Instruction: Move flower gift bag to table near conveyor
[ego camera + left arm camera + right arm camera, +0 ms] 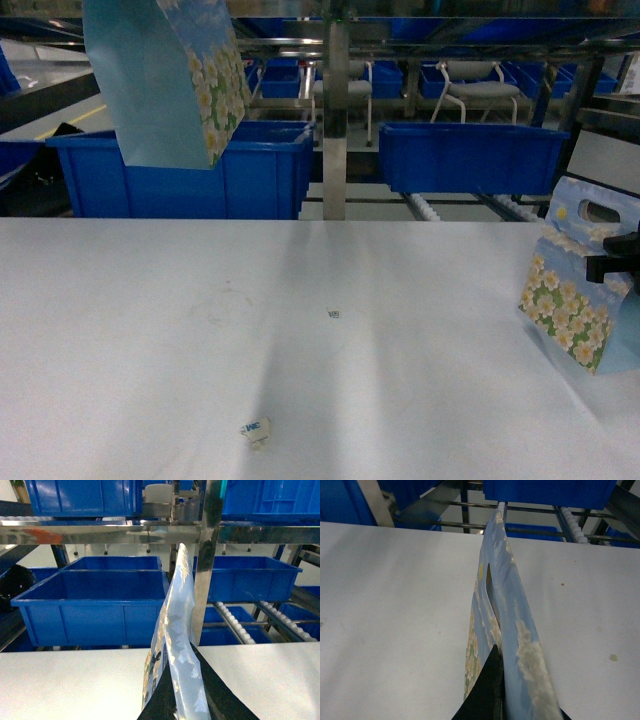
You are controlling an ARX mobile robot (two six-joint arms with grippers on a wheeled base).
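Note:
One flower gift bag (170, 80), pale blue with white and yellow blossoms, hangs in the air at the top left, above the blue bins; its holder is out of the head view. In the left wrist view my left gripper (179, 656) is shut on this bag's (175, 615) edge. A second flower gift bag (578, 300) stands at the table's (300, 340) right edge, with my right gripper (615, 262) shut on its top. The right wrist view shows that bag (505, 595) edge-on between black fingers (487, 690). Conveyor rollers (425, 208) run behind the table.
Two big blue bins (190, 175) (470, 155) sit on the steel rack behind the table, split by an upright steel post (335, 120). A small paper scrap (256, 432) lies near the front of the table. Chairs and more bins stand further back.

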